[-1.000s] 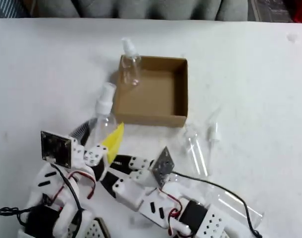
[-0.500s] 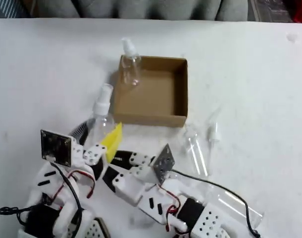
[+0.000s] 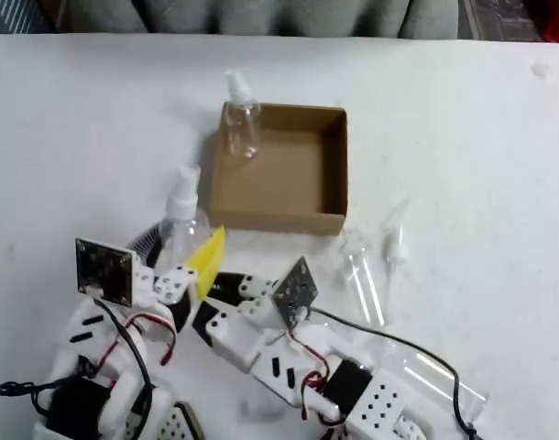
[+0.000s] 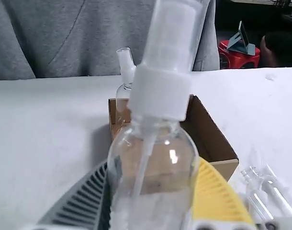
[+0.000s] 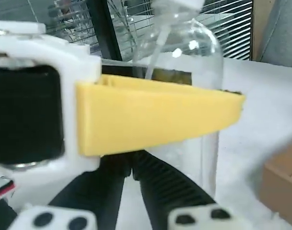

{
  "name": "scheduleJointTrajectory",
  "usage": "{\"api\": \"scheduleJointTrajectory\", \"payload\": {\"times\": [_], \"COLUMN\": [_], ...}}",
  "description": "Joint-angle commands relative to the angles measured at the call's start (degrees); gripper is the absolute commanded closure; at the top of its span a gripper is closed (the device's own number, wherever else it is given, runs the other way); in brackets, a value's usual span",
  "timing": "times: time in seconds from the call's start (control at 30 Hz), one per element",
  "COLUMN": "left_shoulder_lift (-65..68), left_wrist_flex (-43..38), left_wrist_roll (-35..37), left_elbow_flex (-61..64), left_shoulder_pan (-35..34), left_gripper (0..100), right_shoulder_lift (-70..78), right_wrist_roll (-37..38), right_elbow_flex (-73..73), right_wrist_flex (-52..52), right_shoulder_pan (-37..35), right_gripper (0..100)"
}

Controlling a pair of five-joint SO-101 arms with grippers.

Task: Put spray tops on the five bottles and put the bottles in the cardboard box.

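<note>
Two bottles wear their tops as we look across the table (image 3: 463, 137). On the left, the left claw (image 3: 180, 246) is clamped on the capped bottle (image 3: 182, 229), grey finger one side, yellow finger (image 5: 155, 115) the other, holding it upright just short of the cardboard box (image 3: 333, 165), spray top (image 3: 184, 188) pointing up. Right beside it sits the right claw (image 5: 132, 168), its black fingers pressed together just under that yellow finger. Moving along, we see the second capped bottle (image 3: 242, 128) standing in the box's far left corner. Further right, an uncapped bottle (image 3: 362, 280) lies on the table with a loose spray top (image 3: 395, 243) just beside it.
</note>
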Motion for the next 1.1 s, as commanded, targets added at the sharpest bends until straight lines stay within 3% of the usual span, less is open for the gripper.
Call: {"api": "scheduleJointTrajectory", "payload": {"times": [0.0, 0.47, 0.57, 0.67, 0.83, 1.07], "left_shoulder_lift": [-1.19, -1.19, -1.19, -1.10, -1.10, 0.22], "left_wrist_flex": [0.53, 0.26, -4.04, -10.46, -15.91, -18.64], "left_wrist_roll": [0.44, 0.44, 0.44, 0.79, 0.53, 0.44], "left_elbow_flex": [-4.31, -3.96, -1.05, 2.81, 6.24, 6.33], "left_shoulder_pan": [1.36, 1.27, 0.66, -3.74, -7.34, -7.25], "left_gripper": [98, 98, 98, 98, 98, 98], "right_shoulder_lift": [1.98, 1.89, 1.89, 1.89, 1.89, 1.89], "right_wrist_roll": [-0.44, -0.35, -0.53, -0.35, 3.16, 10.81], "right_elbow_flex": [-2.64, -5.98, -5.98, -7.82, -17.32, -24.97], "right_wrist_flex": [-0.13, 6.46, 7.08, 13.49, 33.71, 44.35], "right_shoulder_pan": [5.32, 11.82, 11.56, 11.56, 14.11, 26.59], "right_gripper": [98.1, 98.2, 98.2, 98.2, 98.1, 98.1]}}
